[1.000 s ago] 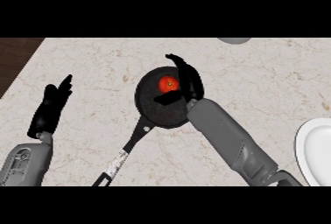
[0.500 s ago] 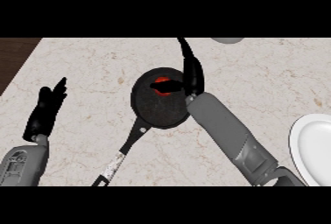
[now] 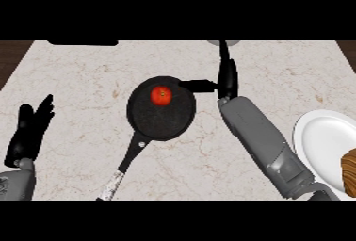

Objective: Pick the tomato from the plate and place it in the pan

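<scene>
The tomato (image 3: 161, 95) lay inside the black pan (image 3: 161, 123), in the half of the bowl farthest from the handle and clear of the rim, so the placing step looked done and what remained, by this view, was clearing the arm away. The robot's right hand (image 3: 224, 77) stood just beside the pan's far right rim, fingers straight and pointing away from the robot, thumb stretched sideways toward the pan and touching nothing; it held no object. The next move would seem to call for drawing that hand back from the pan without clipping the rim or nudging the tomato. The tomato, being round, showed no long axis; its small dark stem mark faced up toward the camera. The pan gave the scene its one clear line, its handle (image 3: 124, 168) running from the bowl toward the robot and a little to the left, with a pale section near its end. Well left of the pan, the robot's left hand (image 3: 29, 134) rested open, fingers relaxed and up. Well to the right of the pan sat a white plate (image 3: 319, 136) bearing a brown item (image 3: 348, 165) at the view's edge, too cropped to identify. All stood on a pale marbled counter (image 3: 83, 75).
</scene>
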`<control>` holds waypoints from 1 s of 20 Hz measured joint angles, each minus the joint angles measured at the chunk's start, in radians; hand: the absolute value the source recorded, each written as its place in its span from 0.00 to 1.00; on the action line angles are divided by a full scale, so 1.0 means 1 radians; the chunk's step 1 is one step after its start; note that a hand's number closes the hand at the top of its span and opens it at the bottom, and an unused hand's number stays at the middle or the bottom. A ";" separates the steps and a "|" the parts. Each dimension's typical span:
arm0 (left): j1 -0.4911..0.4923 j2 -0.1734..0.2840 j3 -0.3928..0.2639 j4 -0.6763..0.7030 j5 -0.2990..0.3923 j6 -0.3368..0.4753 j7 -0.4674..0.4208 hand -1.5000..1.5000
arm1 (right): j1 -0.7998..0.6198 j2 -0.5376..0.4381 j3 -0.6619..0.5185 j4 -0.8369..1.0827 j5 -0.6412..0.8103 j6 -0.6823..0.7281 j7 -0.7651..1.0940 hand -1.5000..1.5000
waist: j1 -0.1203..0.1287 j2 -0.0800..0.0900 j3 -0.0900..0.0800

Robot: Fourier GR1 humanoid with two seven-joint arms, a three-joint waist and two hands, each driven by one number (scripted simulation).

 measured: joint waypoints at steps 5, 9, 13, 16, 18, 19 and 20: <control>0.034 0.008 0.017 -0.019 0.003 0.000 0.000 0.50 | 0.137 -0.137 -0.017 -0.170 -0.015 0.112 0.012 0.00 | -0.029 -0.008 0.000; 0.041 0.012 0.024 -0.025 0.003 -0.004 0.003 0.50 | 0.250 -0.265 -0.044 -0.309 -0.039 0.230 0.026 0.00 | -0.037 -0.009 0.000; 0.034 0.016 0.033 -0.027 0.009 -0.011 0.006 0.50 | 0.368 -0.376 -0.077 -0.435 -0.055 0.325 0.039 0.00 | -0.037 -0.008 -0.001; 0.043 0.012 0.032 -0.034 0.006 -0.013 0.001 0.50 | 0.446 -0.452 -0.114 -0.505 -0.068 0.401 0.036 0.00 | -0.035 -0.008 -0.001; 0.054 -0.005 0.024 -0.036 -0.006 0.000 -0.007 0.50 | 0.487 -0.498 -0.146 -0.541 -0.076 0.452 0.037 0.00 | -0.033 -0.007 0.000; 0.059 -0.011 0.019 -0.053 -0.009 0.004 0.002 0.50 | 0.521 -0.514 -0.156 -0.581 -0.077 0.463 0.039 0.00 | -0.033 -0.007 -0.001; 0.058 -0.001 0.028 -0.047 -0.004 -0.005 -0.003 0.50 | 0.537 -0.535 -0.179 -0.580 -0.086 0.494 0.025 0.00 | -0.032 -0.007 -0.001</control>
